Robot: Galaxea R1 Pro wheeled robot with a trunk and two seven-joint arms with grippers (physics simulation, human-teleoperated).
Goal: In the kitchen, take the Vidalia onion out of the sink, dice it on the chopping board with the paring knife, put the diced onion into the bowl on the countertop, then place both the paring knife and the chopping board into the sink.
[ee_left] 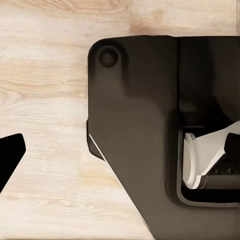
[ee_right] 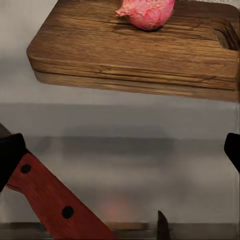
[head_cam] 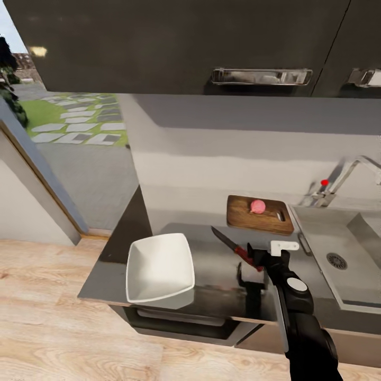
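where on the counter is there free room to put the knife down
Bare grey countertop lies between the bowl and the right gripper, in front of the chopping board. It is tighter by the sink, and the onion sits on the board.

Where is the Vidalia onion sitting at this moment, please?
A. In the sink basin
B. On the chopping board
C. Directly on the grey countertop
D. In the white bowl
B: the small pinkish Vidalia onion rests on top of the dark wooden chopping board, which lies on the countertop beside the sink; the bowl holds nothing.
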